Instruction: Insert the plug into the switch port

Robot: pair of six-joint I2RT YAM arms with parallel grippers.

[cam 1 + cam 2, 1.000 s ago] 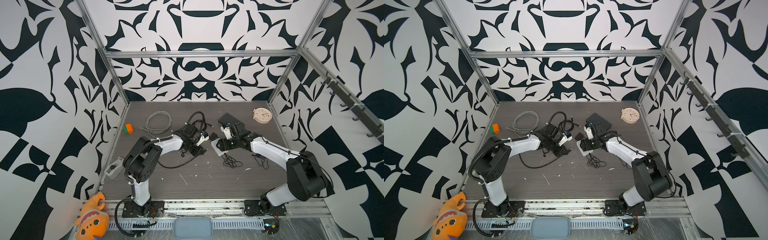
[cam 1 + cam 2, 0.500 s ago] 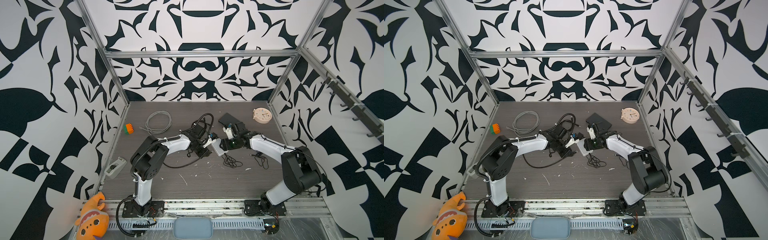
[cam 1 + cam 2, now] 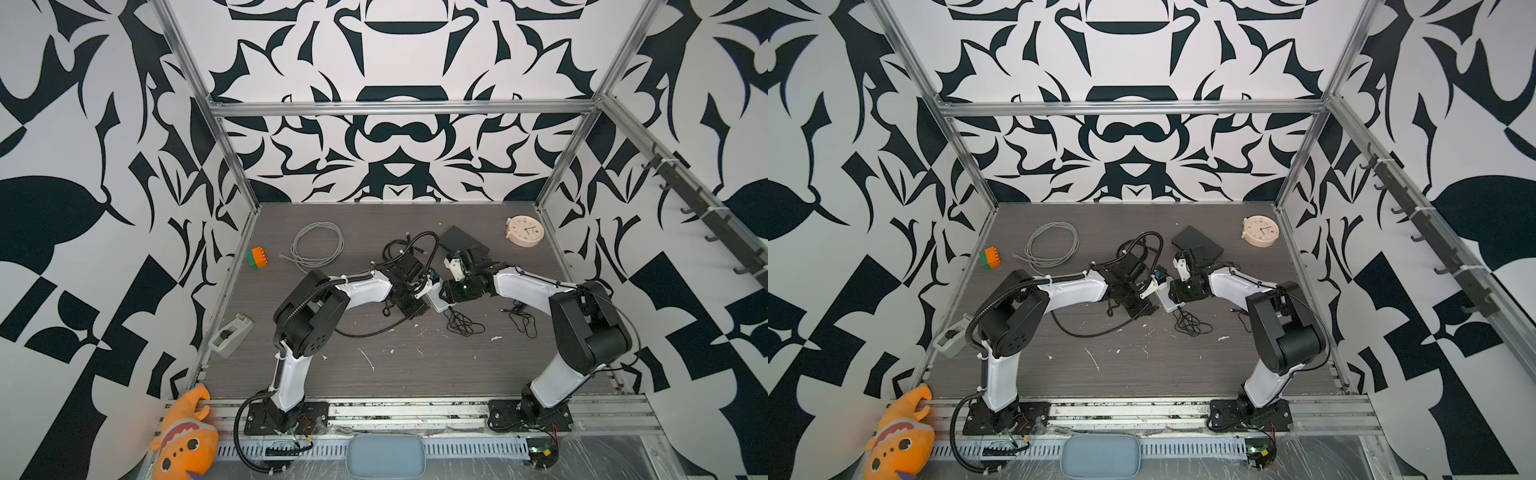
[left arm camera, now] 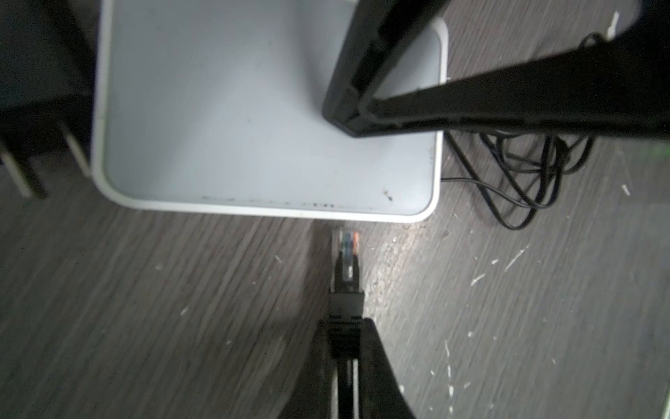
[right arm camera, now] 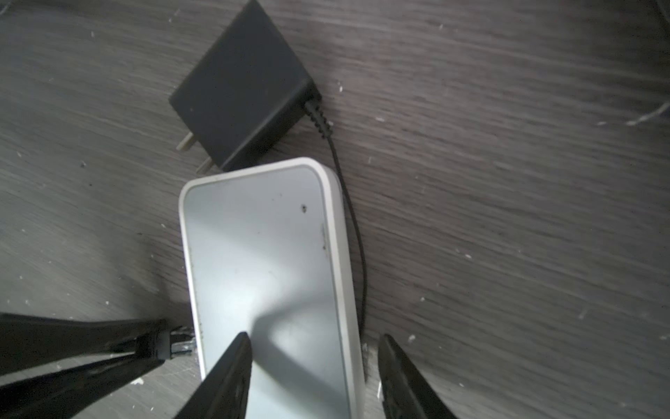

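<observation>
The white flat switch (image 4: 253,127) lies in the middle of the table and shows in both top views (image 3: 438,302) (image 3: 1166,300). My left gripper (image 4: 344,326) is shut on the black boot of the plug (image 4: 346,250). The plug's clear tip points at the switch's side and sits just short of it; the ports themselves are hidden. In the right wrist view the plug (image 5: 181,342) is level with the switch (image 5: 264,261) edge. My right gripper (image 5: 315,341) is open, with one finger over the switch's top and the other beside its far edge.
A black power adapter (image 5: 243,87) lies against the switch's end, its thin cord running along the switch. Tangled black cords (image 3: 461,324) lie in front. A grey cable coil (image 3: 318,247), an orange-green block (image 3: 257,258), a clock (image 3: 524,231) and a tape dispenser (image 3: 230,334) stand farther off.
The left arm has carried the plug to the right, up to the switch's side. The right gripper has come down over the switch and its jaws have narrowed.
</observation>
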